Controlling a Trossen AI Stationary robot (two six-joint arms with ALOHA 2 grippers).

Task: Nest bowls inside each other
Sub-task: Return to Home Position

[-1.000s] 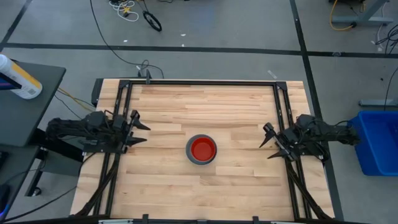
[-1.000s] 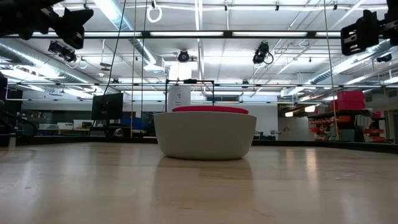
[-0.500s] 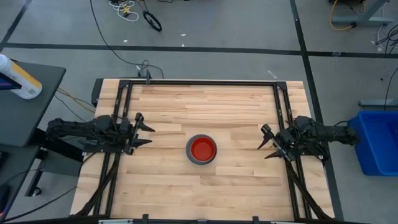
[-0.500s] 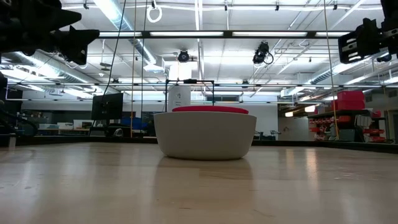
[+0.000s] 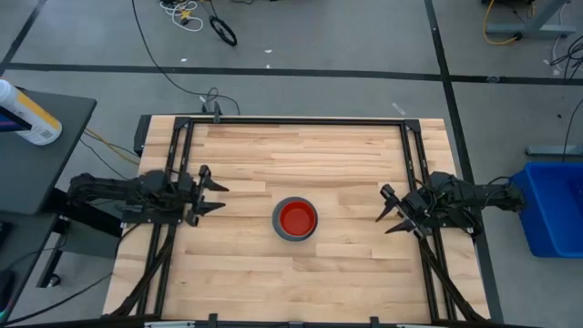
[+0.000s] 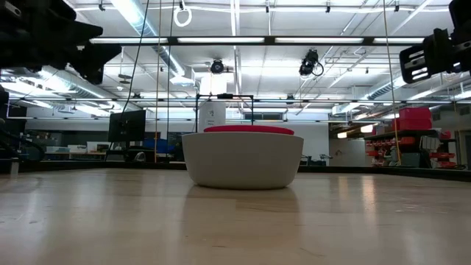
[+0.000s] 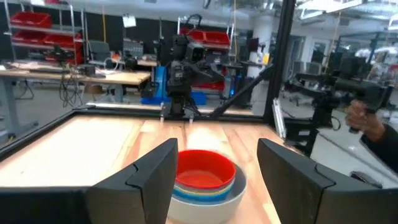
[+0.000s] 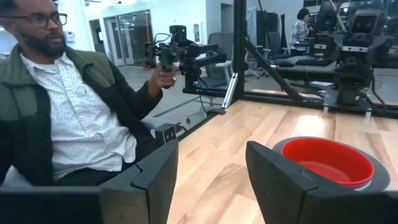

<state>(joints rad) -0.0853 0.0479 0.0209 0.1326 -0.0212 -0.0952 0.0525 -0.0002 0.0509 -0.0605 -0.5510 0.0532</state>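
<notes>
The bowls stand nested in one stack [image 5: 295, 220] at the table's middle, resting on the base of the grey outer bowl [image 6: 242, 160]. The red bowl [image 7: 203, 170] sits on top, with yellow and light blue rims [image 7: 200, 192] showing under it. My left gripper [image 5: 219, 194] hovers open at the table's left side, pointing level at the stack with nothing between its fingers. My right gripper [image 5: 385, 210] hovers open at the right side, also facing the stack. Both are well apart from the bowls.
Black frame rails [image 5: 178, 164] run along the table's left, right and far sides. A person [image 8: 68, 106] sits beyond the table's near edge holding a control handle. A blue bin [image 5: 552, 208] stands on the floor at the right. Bare wood lies all around the stack.
Both grippers have sunk a little toward the table while staying at their sides of it, the left one more than the right. The stack of bowls has not moved.
</notes>
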